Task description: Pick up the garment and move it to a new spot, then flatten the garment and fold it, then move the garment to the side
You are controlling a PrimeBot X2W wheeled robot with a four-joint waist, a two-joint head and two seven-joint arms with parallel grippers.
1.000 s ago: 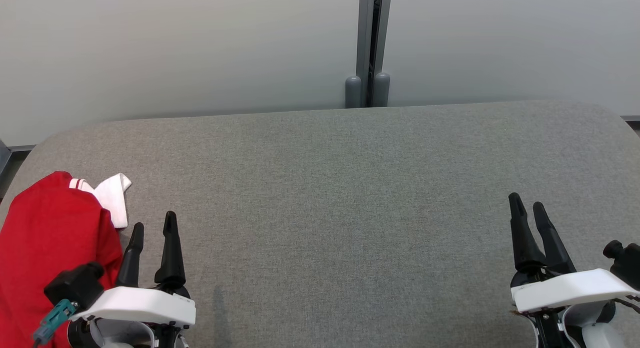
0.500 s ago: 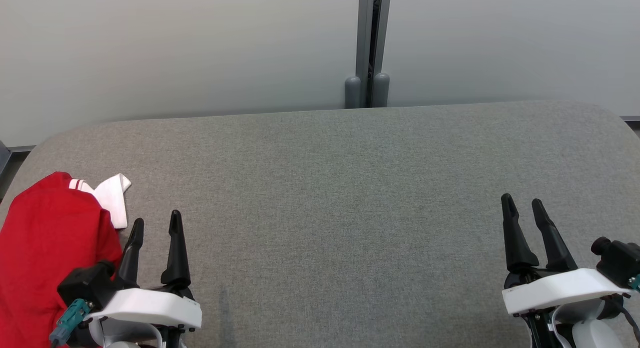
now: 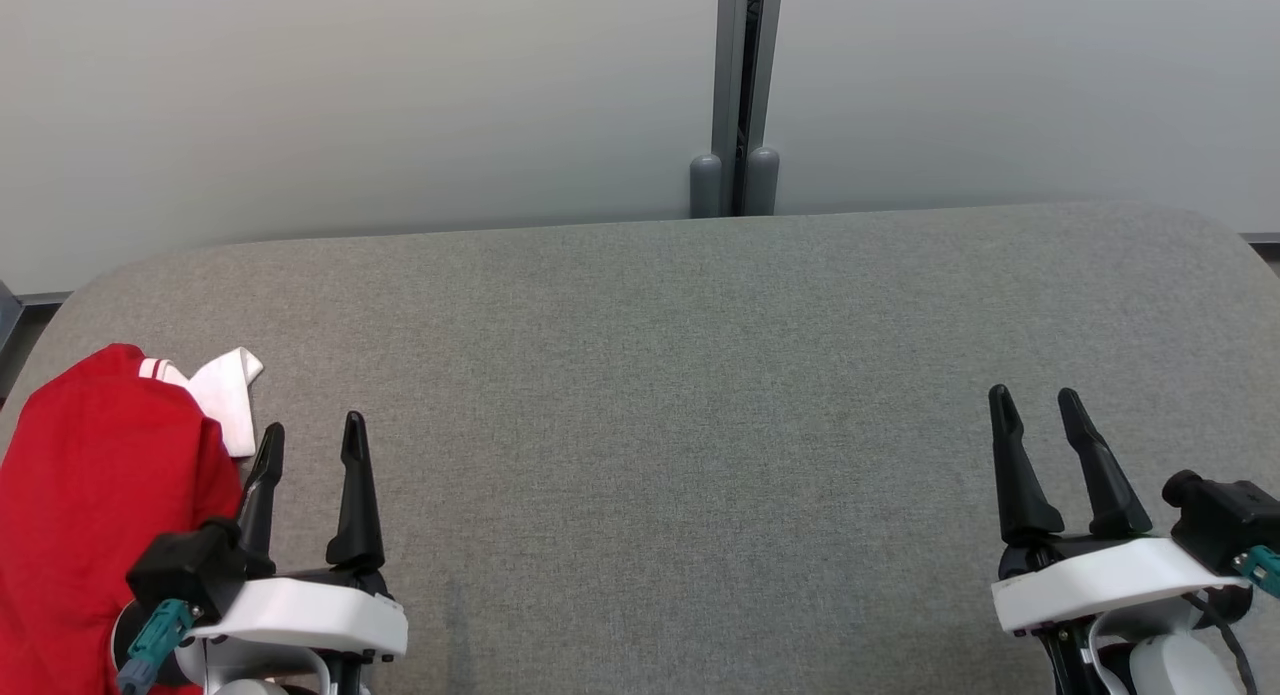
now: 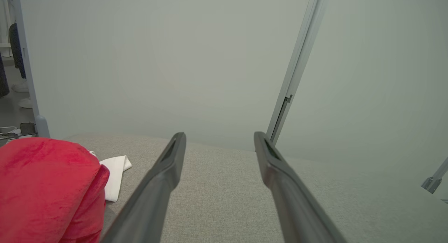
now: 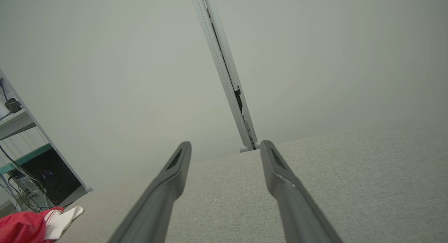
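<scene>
The garment (image 3: pixel 95 485) is red with a white collar or cuff poking out at its far side. It lies bunched at the left edge of the grey fabric table (image 3: pixel 680 375). It also appears at lower left in the left wrist view (image 4: pixel 45 190) and far lower left in the right wrist view (image 5: pixel 24 227). My left gripper (image 3: pixel 312 432) hovers just right of the garment, open and empty. Over at the table's near right, my right gripper (image 3: pixel 1033 402) is open too, with nothing between its fingers. Both wrist views show spread fingers (image 4: pixel 164 176) (image 5: pixel 168 181).
A pale partition wall (image 3: pixel 350 95) with a grey vertical post (image 3: pixel 738 95) stands right behind the table. Shelving with cables (image 5: pixel 21 166) shows past the table's left end. The table's rounded corners fall away at far left and far right.
Both grippers have drifted slightly: the left one a little rightward, the right one a little leftward. The garment has not moved.
</scene>
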